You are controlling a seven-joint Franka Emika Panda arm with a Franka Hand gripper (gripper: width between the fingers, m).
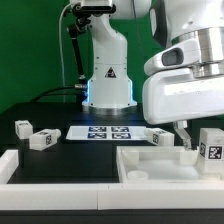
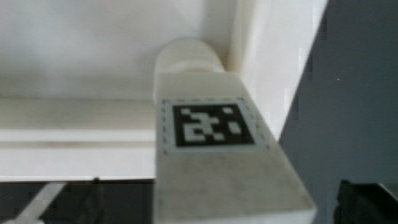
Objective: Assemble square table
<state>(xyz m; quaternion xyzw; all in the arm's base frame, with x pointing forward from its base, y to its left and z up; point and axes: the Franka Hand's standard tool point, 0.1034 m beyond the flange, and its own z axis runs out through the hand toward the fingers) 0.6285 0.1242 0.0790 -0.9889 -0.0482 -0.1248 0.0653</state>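
Note:
The square table's top [image 1: 150, 170] lies rim up at the front of the exterior view's right. One white tagged leg [image 1: 212, 148] stands at its near right corner. In the wrist view this leg [image 2: 214, 130] fills the middle, with the top's rim [image 2: 71, 125] beside it. My gripper [image 1: 200, 140] straddles this leg, and one finger [image 1: 185, 135] stands a little apart from its side. A dark finger [image 2: 370, 203] also shows clear of the leg in the wrist view, so the jaws look open. Two loose legs [image 1: 22, 127] [image 1: 40, 140] lie at the left, and a third [image 1: 160, 136] lies behind the top.
The marker board [image 1: 105, 132] lies flat in the middle of the black table in front of the robot base [image 1: 108, 85]. A long low white rail [image 1: 40, 170] runs along the front left.

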